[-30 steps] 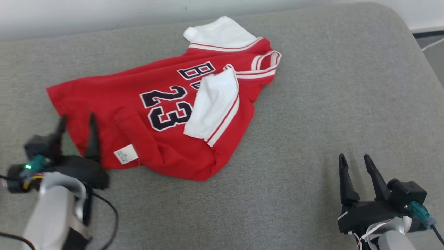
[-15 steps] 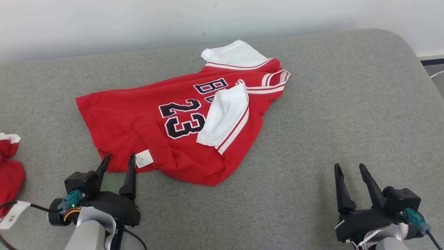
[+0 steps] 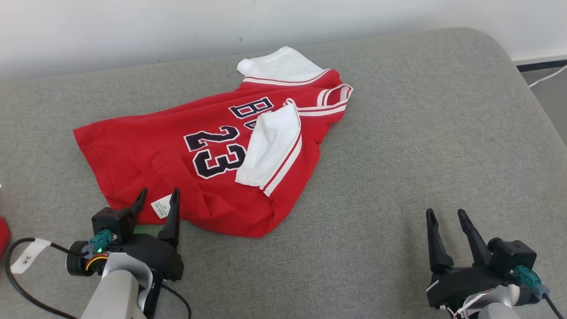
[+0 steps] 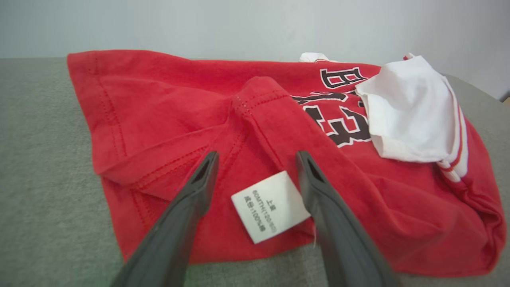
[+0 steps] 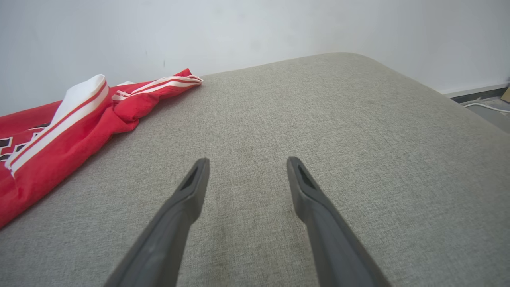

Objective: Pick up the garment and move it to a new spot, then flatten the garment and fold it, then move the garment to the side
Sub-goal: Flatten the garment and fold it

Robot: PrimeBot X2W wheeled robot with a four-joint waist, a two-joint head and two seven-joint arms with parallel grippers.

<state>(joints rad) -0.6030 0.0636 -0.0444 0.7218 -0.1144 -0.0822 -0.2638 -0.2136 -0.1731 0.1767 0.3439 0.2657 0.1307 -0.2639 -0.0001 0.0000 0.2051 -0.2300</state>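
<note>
On grey cushion [image 3: 398,133], left of centre: red jersey [image 3: 146,146] (number 23, white sleeves), crumpled. Left gripper [image 3: 159,193] at its near hem, jaws apart, label [image 3: 161,206] showing between them. Right gripper [image 3: 444,213] empty, jaws apart, well clear.

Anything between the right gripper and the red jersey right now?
Nothing, just bare grey cushion between the open right gripper and the red jersey. The head view shows the stretch, and so does the right wrist view.
</note>
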